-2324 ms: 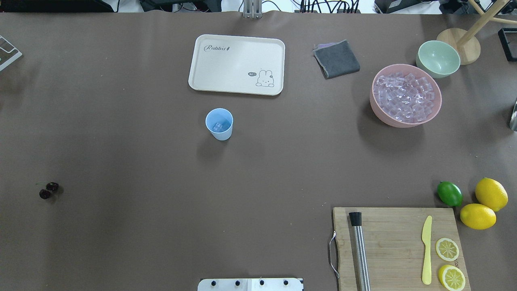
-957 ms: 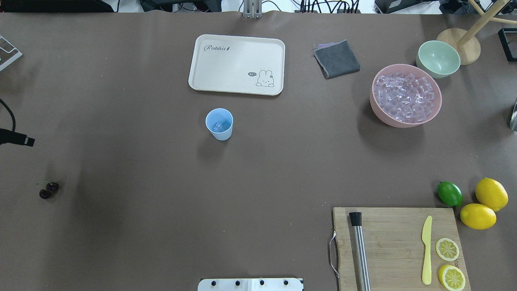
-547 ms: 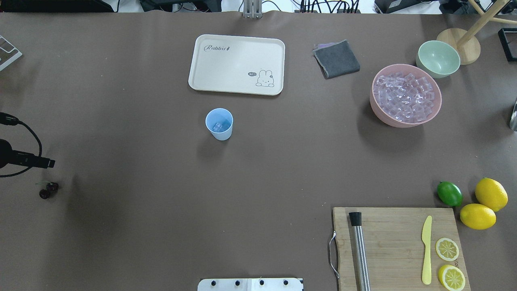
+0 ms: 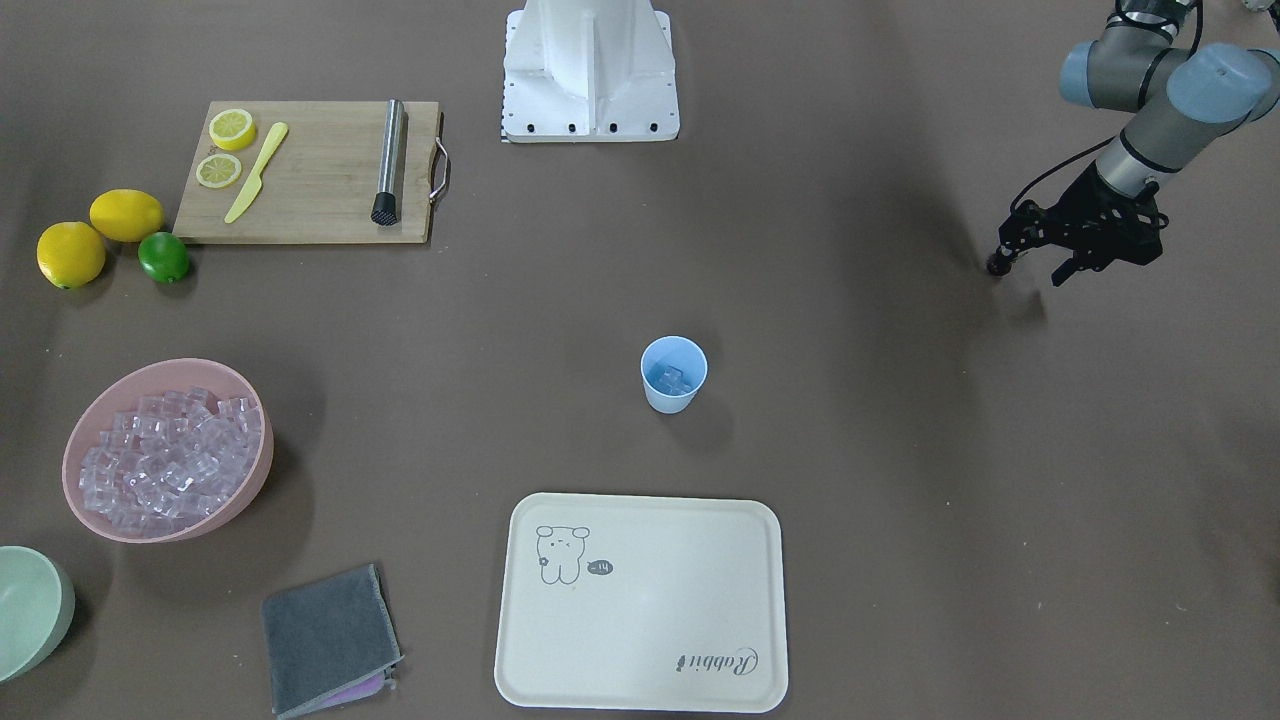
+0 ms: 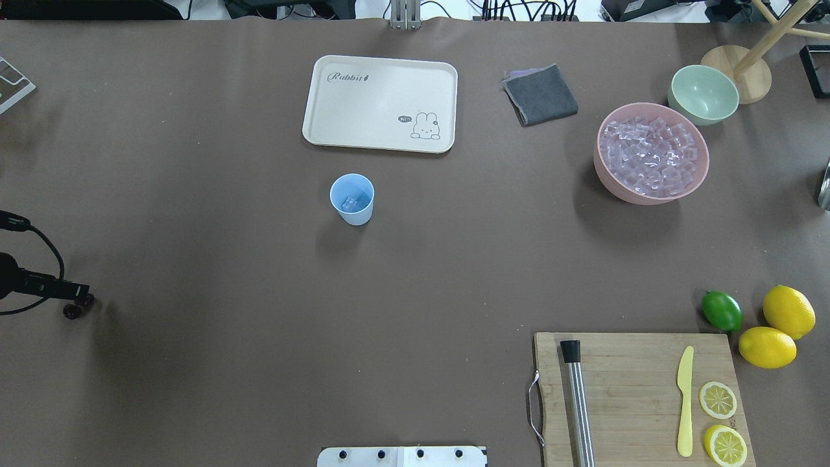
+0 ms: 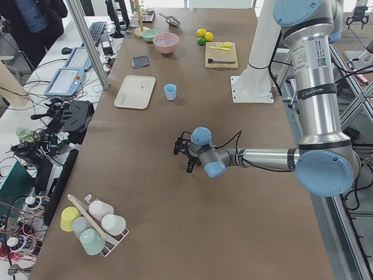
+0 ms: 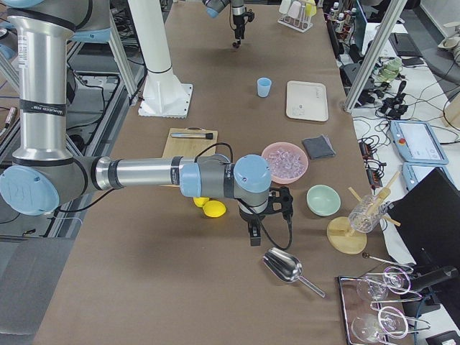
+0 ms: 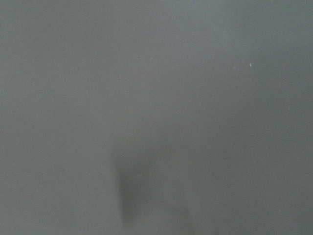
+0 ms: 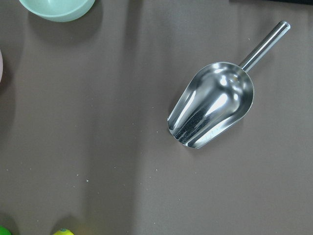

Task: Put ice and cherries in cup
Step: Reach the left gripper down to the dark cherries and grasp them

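Note:
The light blue cup (image 5: 352, 198) stands mid-table, also in the front view (image 4: 673, 373), with an ice cube inside. Most ice (image 5: 650, 155) fills the pink bowl (image 5: 606, 181) at the right. The dark cherries (image 5: 71, 312) lie near the left edge. My left gripper (image 5: 78, 297) is low over them, one berry partly covered by a finger; in the front view (image 4: 1028, 270) its fingers stand apart and hold nothing. The left wrist view shows only blurred table. My right gripper (image 7: 262, 215) shows only in the right side view, open and empty.
A metal scoop (image 9: 212, 105) lies under the right wrist, beside a pale green bowl (image 5: 703, 94). A cream tray (image 5: 337, 123) and grey cloth (image 5: 541, 96) lie behind the cup. A cutting board (image 5: 622, 389), lime (image 5: 722, 311) and lemons (image 5: 788, 311) sit at the near right.
My left arm has come in from the left edge and moved toward the robot, down onto the cherries. The cup, ice and bowls have not moved.

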Action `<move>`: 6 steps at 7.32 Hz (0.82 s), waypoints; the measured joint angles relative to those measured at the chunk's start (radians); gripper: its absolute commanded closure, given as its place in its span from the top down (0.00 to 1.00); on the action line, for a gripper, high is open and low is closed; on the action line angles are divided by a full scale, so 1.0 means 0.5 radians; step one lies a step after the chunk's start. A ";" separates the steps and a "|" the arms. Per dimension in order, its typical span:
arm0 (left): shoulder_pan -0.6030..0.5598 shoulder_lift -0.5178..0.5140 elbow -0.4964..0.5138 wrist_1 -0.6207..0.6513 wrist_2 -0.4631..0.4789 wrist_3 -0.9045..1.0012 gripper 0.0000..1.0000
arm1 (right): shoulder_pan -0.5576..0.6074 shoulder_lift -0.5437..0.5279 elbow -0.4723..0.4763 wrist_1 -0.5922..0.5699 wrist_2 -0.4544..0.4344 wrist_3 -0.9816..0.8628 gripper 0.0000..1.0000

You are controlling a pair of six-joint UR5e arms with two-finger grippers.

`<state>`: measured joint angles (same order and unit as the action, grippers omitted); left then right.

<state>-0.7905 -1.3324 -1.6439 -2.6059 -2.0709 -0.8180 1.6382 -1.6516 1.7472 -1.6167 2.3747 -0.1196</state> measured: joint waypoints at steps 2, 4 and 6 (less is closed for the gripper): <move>0.074 0.007 -0.002 -0.031 0.015 -0.018 0.29 | -0.002 -0.001 -0.003 -0.006 0.002 0.002 0.99; 0.091 0.001 -0.018 -0.036 0.017 -0.021 0.29 | -0.001 -0.009 0.002 -0.009 0.003 0.005 0.99; 0.085 -0.005 -0.056 -0.026 -0.020 -0.016 0.29 | 0.000 -0.016 0.011 -0.011 0.003 0.006 0.99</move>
<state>-0.7479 -1.3349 -1.6718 -2.6187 -2.0811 -0.8258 1.6382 -1.6595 1.7526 -1.6223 2.3761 -0.1167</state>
